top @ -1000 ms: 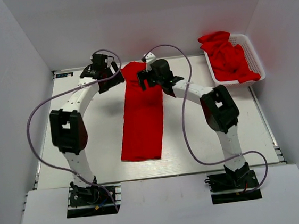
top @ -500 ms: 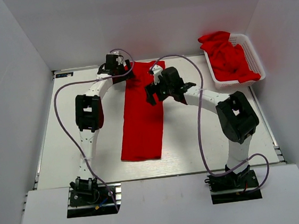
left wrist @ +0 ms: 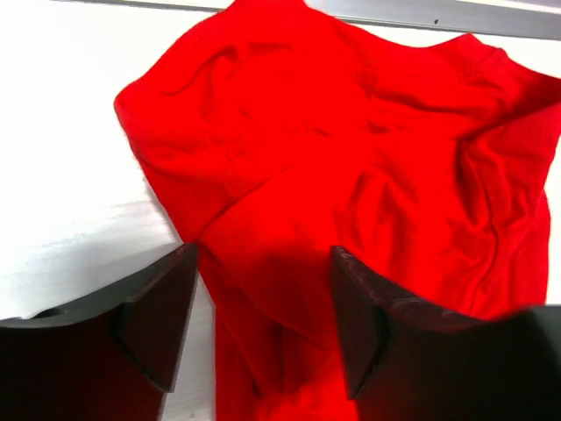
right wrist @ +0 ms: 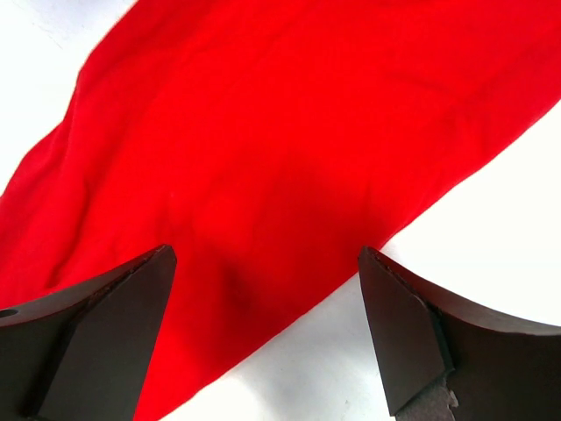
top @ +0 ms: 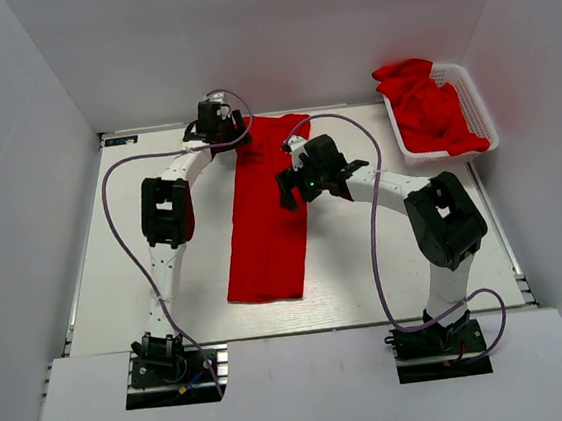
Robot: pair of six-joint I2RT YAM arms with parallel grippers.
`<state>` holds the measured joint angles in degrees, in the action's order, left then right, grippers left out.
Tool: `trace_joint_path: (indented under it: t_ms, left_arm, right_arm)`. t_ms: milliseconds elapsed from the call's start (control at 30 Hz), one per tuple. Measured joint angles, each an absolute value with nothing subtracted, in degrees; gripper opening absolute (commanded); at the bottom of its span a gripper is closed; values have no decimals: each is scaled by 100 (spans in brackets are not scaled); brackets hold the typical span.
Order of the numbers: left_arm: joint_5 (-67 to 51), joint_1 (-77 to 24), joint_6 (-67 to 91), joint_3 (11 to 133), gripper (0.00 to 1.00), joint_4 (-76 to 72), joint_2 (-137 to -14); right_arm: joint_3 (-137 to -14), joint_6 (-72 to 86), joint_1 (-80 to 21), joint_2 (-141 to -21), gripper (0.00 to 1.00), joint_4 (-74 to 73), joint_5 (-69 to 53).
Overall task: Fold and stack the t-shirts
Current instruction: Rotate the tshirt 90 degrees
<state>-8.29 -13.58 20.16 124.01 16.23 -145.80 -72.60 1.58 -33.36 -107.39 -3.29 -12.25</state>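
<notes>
The red t-shirt (top: 267,222) lies beneath the left jaws and the right jaws, both gaping wide and empty.

The left arm (top: 166,213) and right arm (top: 443,219) are reaching forward, elbows bent, with the left gripper (left wrist: 263,303) and right gripper (right wrist: 263,272) both gaping wide.

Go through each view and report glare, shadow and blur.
Top external: even light, sharp, no glare. Left wrist: table blown out white, the t-shirt heavily saturated but its folds readable, left gripper's fingers dark and soft. Right wrist: same white washout, right gripper's fingers near-black.
</notes>
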Motion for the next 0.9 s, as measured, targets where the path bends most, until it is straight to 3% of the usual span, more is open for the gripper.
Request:
trace_joint_path:
  t_ms: [300,367,733,900]
  left_arm:
    - [-781,-1358,2117,11815,57,1332,-14387]
    - [-760,-1358,2145,11769,47,1282,-14370]
    - [-622,-1358,2211,11782,43,1179,-14368]
    - [-445,-1358,2239,11782,29,1151,-14368]
  right_arm:
    - [-7218,263,-3336,-10739,90,-379,-1260]
    - [-7218,268,-3336,-10739,90,-399,-1258]
    - [-7218,285,-3334,-10739,90,-489,-1260]
    - [-7218,285,-3334,-10739,90,-569,-1260]
